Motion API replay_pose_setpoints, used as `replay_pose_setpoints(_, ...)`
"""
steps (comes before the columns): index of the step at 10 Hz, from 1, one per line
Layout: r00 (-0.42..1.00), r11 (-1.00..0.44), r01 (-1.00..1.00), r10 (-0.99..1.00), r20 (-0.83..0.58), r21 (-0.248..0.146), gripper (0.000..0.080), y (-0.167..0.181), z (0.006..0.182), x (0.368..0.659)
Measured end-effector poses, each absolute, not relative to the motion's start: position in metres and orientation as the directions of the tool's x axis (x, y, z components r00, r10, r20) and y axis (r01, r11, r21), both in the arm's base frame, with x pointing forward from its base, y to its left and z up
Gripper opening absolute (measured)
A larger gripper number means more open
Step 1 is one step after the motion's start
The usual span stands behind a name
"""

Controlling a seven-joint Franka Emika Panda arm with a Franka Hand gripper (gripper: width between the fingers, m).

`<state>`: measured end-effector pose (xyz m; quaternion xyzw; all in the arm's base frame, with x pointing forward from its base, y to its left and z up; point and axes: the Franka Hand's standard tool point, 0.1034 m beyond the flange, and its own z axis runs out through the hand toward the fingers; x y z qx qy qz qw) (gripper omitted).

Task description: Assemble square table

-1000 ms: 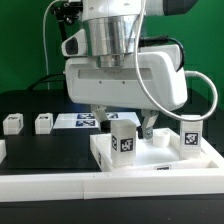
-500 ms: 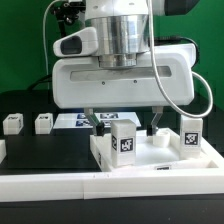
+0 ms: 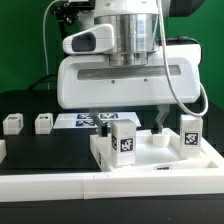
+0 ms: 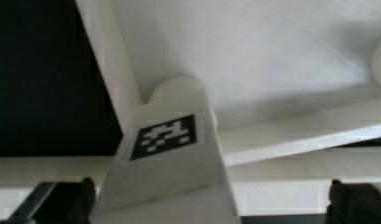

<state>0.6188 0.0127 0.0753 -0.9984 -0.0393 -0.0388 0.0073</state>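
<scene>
Swinging round since a second ago, the gripper point(image 3: 129, 127) now faces the exterior camera broadside, its fingers point(image 3: 159, 124) spread wide and holding nothing, one on either side of the front leg point(image 3: 125, 140). That leg and a second leg point(image 3: 190, 135) stand upright on the tabletop point(image 3: 150, 158), which lies flat toward the exterior view's right; whether either is screwed home cannot be told. A third leg point(image 3: 12, 123) and a fourth leg point(image 3: 43, 123) wait close together on the black table point(image 3: 50, 155), so roughly half remains. All parts are chunky white plastic with black-and-white tags.
</scene>
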Motion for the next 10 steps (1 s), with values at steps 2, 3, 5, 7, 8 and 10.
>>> replay_pose_setpoints(2,0.988,-0.991,0.133,0.132,0.080,-0.006,0.0605,0.0114,0.0751,0.6188)
replay_pose_setpoints(3,0.988,-0.991,0.131,0.130,0.080,-0.007,0.0427,0.0114,0.0751,0.6188)
replay_pose_setpoints(5,0.989,-0.992,0.127,0.126,0.080,-0.004,0.0292,0.0077,0.0751,0.6189)
replay_pose_setpoints(7,0.989,-0.992,0.124,0.123,0.080,-0.004,0.0293,0.0075,0.0751,0.6189)
replay_pose_setpoints(8,0.991,-0.994,0.110,0.109,0.080,-0.005,0.0293,0.0074,0.0751,0.6189)
replay_pose_setpoints(10,0.997,-1.000,0.015,0.014,0.080,-0.014,0.0293,0.0069,0.0752,0.6190)
